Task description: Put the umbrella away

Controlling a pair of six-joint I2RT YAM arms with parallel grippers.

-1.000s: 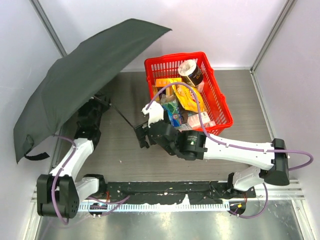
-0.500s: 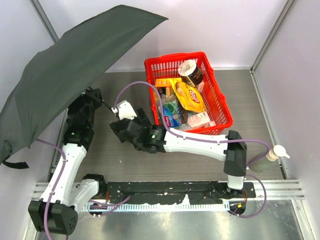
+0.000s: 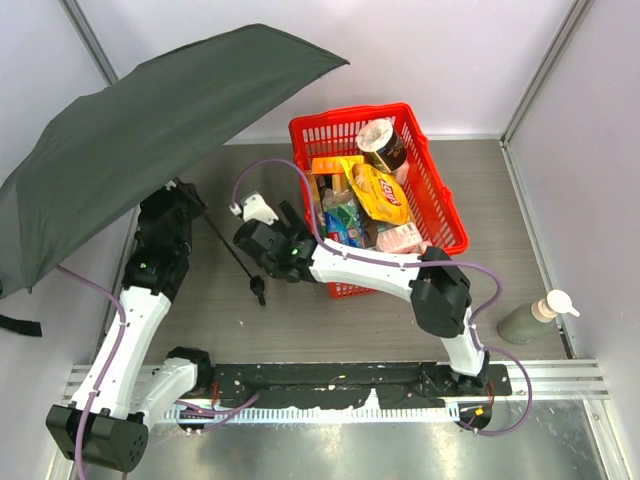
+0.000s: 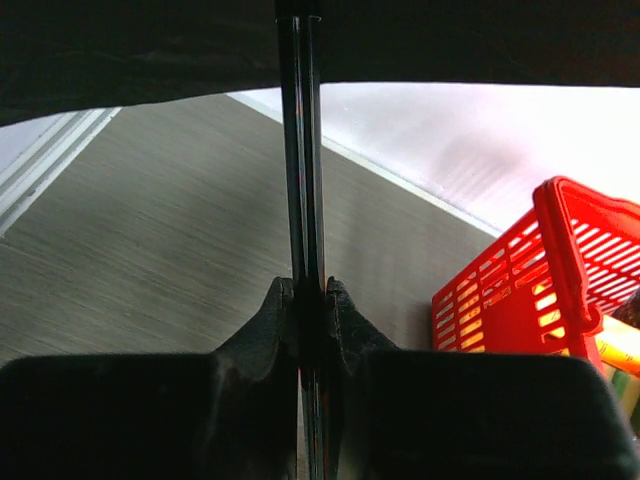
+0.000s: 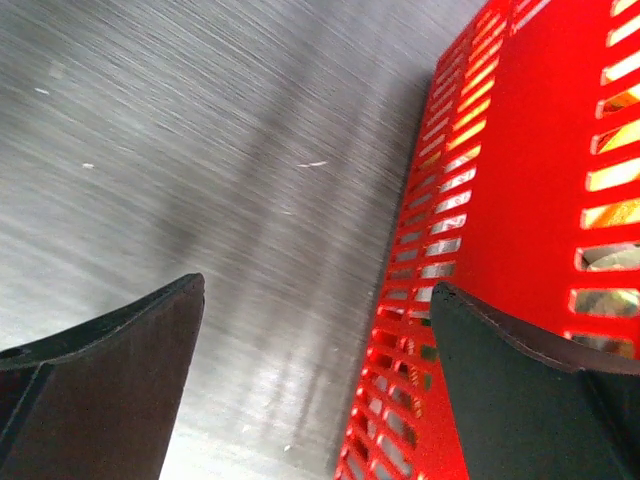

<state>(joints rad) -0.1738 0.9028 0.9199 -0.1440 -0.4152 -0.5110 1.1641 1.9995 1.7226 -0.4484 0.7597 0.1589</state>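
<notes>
**Item:** umbrella (image 3: 150, 130), black, compact folding type. Condition: fully open.

**Location:** far left of the table (image 3: 330, 325). The canopy (image 3: 120, 160) tilts up against the left wall. The shaft (image 4: 302, 150) slants down toward the centre and ends in a small handle (image 3: 258, 290) low over the table. Whether the handle touches the surface cannot be told.

**Held by:** left gripper (image 4: 305, 300), clamped on the shaft partway below the canopy. The right gripper (image 5: 318, 290) is spread wide with nothing between its fingers. It sits beside the basket's near-left wall, close to the shaft.

**Handling, as judged:**
- Light overall, with soft, floppy fabric and thin ribs that would bend easily.
- The shaft is stiff and smooth, apt to slip or twist in a narrow pinch.
- The broad canopy levers against the single grip.
- Best holds are the handle for one gripper and the shaft for the other, never the fabric.

**Container:** red plastic basket (image 3: 340, 115), slotted walls, open top, right of centre.

**Contents:** yellow snack bag (image 3: 382, 195), dark round tub (image 3: 382, 145) with a pale lid, and several small boxes and packets, tightly packed.

**Outside the basket:** pump bottle (image 3: 530, 322) on the table at right.
</notes>
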